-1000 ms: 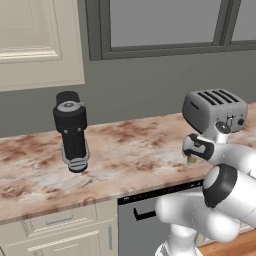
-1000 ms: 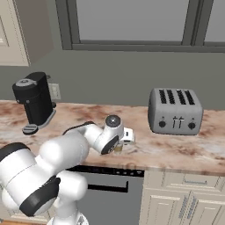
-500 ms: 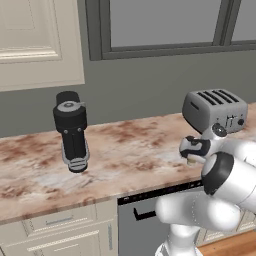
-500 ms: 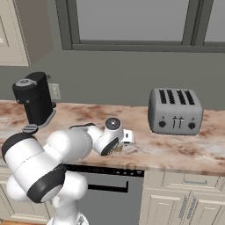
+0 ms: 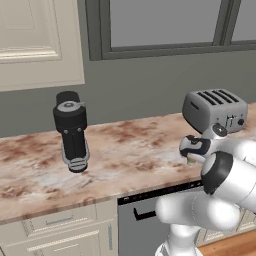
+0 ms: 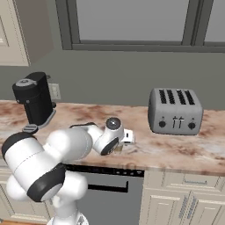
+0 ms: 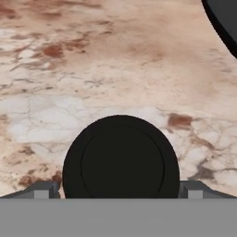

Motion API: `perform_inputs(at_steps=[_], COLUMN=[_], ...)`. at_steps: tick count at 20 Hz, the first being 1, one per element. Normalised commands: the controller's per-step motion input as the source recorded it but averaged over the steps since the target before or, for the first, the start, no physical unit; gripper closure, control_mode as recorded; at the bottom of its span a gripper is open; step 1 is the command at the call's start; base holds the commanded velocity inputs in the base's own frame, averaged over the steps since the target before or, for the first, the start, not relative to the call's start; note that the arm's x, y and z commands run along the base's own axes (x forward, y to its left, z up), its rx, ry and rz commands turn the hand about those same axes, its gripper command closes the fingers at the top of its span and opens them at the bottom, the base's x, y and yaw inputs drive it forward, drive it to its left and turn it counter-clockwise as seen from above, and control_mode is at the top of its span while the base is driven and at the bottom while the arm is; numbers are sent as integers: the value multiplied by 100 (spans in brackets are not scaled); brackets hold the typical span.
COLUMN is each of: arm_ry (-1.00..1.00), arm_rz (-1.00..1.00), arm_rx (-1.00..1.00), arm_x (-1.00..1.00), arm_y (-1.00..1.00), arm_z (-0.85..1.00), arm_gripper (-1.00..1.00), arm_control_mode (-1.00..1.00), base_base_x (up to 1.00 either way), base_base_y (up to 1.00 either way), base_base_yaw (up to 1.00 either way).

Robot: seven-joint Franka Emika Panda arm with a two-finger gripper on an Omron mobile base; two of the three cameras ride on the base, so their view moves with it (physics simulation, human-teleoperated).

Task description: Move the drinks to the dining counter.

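One of the drinks, a short tan cup with a black lid [image 7: 120,159], stands on the stone worktop below the window. In the hand view I look straight down on the lid, and it sits between my two fingertips [image 7: 46,190]. My gripper [image 7: 119,192] is open, one finger on each side of the cup. From the left base view the gripper [image 5: 192,152] hangs just in front of the toaster, with a bit of tan cup [image 5: 191,161] showing under it. The right base view shows the cup [image 6: 118,149] below the hand [image 6: 115,134]. The dining counter is out of view.
A grey four-slot toaster [image 6: 175,110] stands close to the right of the hand. A tall black coffee machine [image 5: 71,130] is at the left of the worktop [image 5: 130,150]. A window and wall rise behind, and cream drawers and a dishwasher front sit below.
The arm's elbow has swung out and grown larger in the right base view. The hand has stayed over the cup, dropping only slightly. The jaws stay wide.
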Motion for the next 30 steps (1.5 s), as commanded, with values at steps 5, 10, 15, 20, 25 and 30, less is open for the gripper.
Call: perform_inputs(at_steps=[5,10,15,20,25,30], arm_ry=[-18,-20,-5,-1,0,0], arm_rz=[0,0,0,0,0,1], arm_rx=[0,0,0,0,0,0], arm_x=[0,0,0,0,0,-9], arm_y=[0,0,0,0,0,0], arm_z=[-1,-3,-12,-18,-1,8], arm_gripper=[-100,-100,-100,100,100,100], arm_control_mode=[-100,-100,-100,-100,-100,-100], base_base_x=[0,0,0,0,0,0], base_base_y=[0,0,0,0,0,0], base_base_yaw=[0,0,0,0,0,0])
